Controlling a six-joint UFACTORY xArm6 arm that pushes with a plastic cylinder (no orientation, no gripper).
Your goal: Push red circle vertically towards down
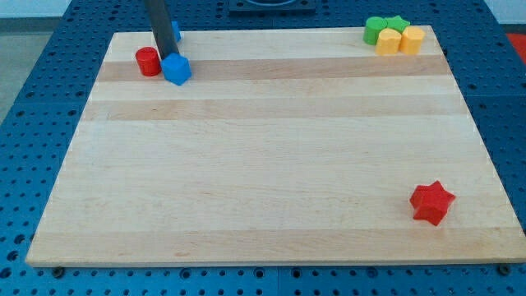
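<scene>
The red circle (148, 62) lies near the board's top left corner. A blue cube-like block (177, 69) sits just to its right, close beside it. My tip (164, 54) stands between them, at the top edge of the blue block and just right of the red circle. A second blue block (176, 31) shows partly behind the rod near the top edge.
A green circle (375, 30), a green star (397, 24) and two yellow blocks (389, 41) (412, 39) cluster at the top right corner. A red star (431, 203) lies at the lower right. The wooden board (263, 164) rests on a blue perforated table.
</scene>
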